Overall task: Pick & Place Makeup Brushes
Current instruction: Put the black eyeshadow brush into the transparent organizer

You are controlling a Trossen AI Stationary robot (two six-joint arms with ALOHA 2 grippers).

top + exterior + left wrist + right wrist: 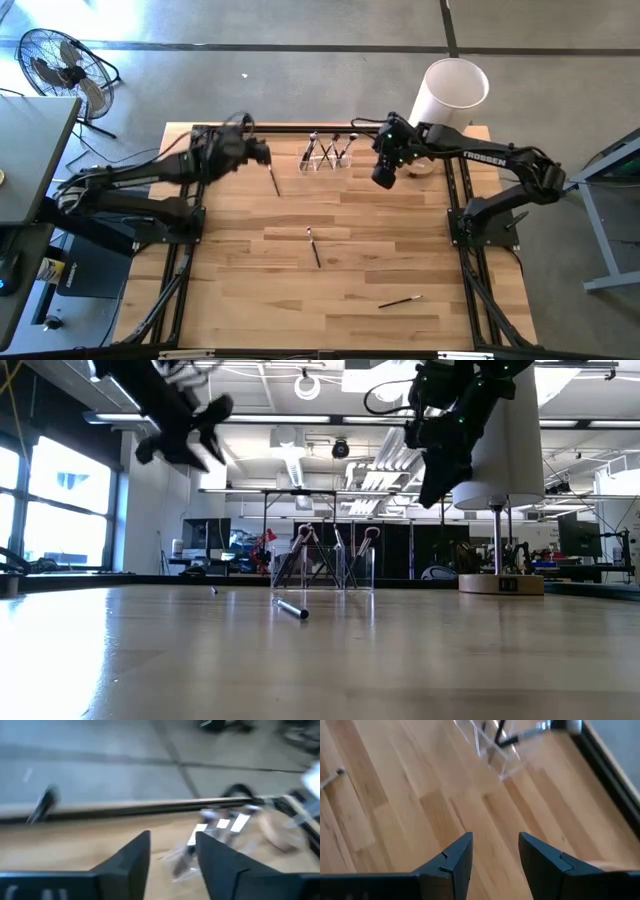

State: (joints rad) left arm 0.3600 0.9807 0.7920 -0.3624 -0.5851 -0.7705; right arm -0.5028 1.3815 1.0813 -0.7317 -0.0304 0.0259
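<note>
Standing makeup brushes [327,150] fill the clear holder [326,163].

Right gripper [492,857]: jaws apart, nothing between them, above the wooden table [420,795]. A clear holder [490,747] containing makeup brushes [512,737] stands farther off.

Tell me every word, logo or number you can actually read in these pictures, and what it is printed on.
"TROSSEN": white letters on the dark forearm of the right arm, in the high view.
A small dark plate on the round wooden base under the big white cylinder: too small to read.
Faint pale marks on the left gripper's dark body in its wrist view: too blurred to read.
Nothing else legible.
</note>
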